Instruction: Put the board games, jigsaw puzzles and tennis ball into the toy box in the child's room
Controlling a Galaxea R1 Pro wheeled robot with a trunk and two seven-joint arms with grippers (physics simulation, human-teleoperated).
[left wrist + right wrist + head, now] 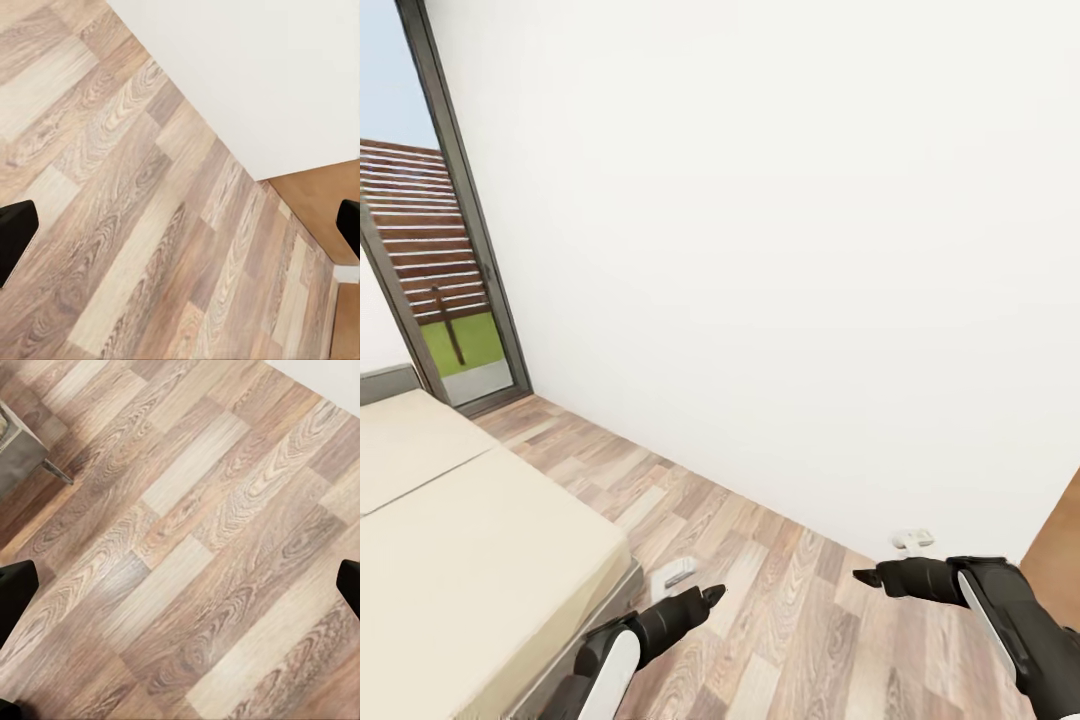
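We are facing a bare white wall [780,250] over the wooden floor [780,620], with the bed [470,540] lying to our left, nearer the left gripper [712,595]. Both it and the right gripper [865,577] are hanging empty; the wrist views are showing their fingers wide apart. No toys or toy box are visible, so we judge a turn toward the bed is needed.

The bed [450,540] runs off the picture's edge; a small white thing is part of our own arm.
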